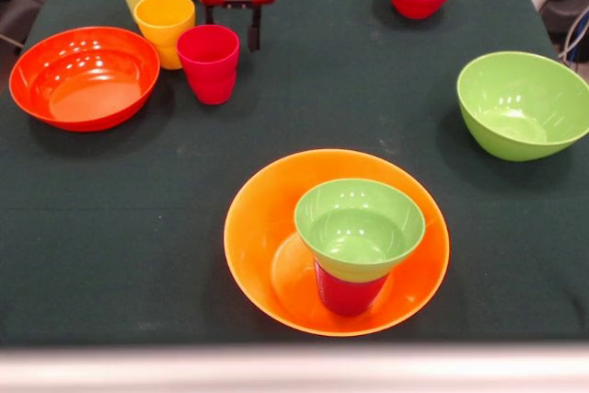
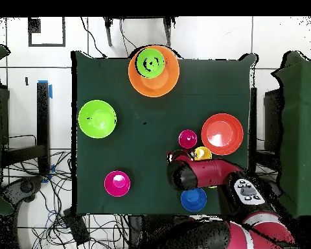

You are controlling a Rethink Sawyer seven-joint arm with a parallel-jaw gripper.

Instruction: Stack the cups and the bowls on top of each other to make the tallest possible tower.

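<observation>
Dark cloth table (image 1: pixel 331 108), round plastic bowls (image 1: pixel 337 242)

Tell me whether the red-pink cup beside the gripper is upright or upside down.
Upright. The red-pink cup stands with its open mouth up on the table, rim and hollow inside visible in the front view, beside the gripper.

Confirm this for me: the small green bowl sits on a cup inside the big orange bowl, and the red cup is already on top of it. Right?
Not quite. The small green bowl does sit on a cup inside the big orange bowl, but nothing is on top of it. The front view shows the red cup on the table beside the yellow cups.
</observation>
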